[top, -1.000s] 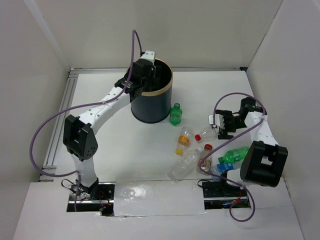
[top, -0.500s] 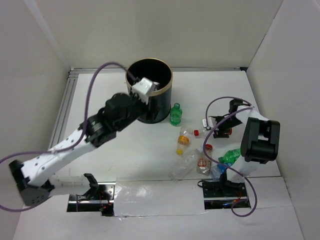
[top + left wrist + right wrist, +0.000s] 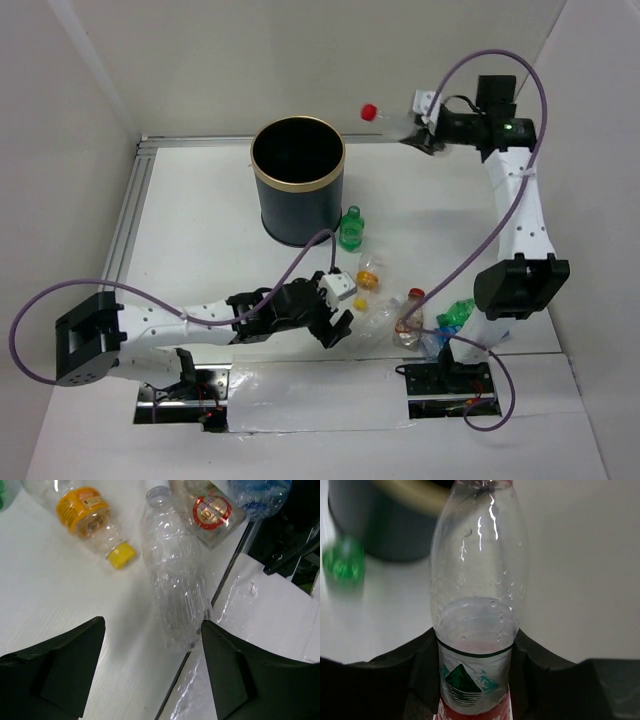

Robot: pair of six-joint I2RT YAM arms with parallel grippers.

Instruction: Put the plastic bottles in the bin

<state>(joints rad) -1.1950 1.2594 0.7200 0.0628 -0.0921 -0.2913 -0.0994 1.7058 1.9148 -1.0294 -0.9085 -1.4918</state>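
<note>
- Carrying the red-capped bottle (image 3: 392,117) to the bin (image 3: 297,212) looks like your step in hand. The right tool (image 3: 432,128) is clamped around its labelled lower body (image 3: 474,677), high above the worktop (image 3: 200,250).
- From that tool, the bin sits well off to the left and lower down. The bottle's cap end points toward it.
- Bring the whole bottle over the dark opening before you let go. Lead with the cap and stay well above the gold rim, since a clipped rim would likely bounce the bottle back out.
- Your left tool (image 3: 152,625) hangs low with its jaws spread wide and nothing in them.
- A white-capped clear bottle (image 3: 175,575) lies just ahead of it, lengthwise between the two fingers, with its base nearest the tool.
- A yellow-capped bottle (image 3: 92,515) lies ahead and to the left, near but apart from the white-capped one.
- For that pick, straddle the ribbed middle and close gently. The thin wall will probably buckle, and the round body could roll.
</note>
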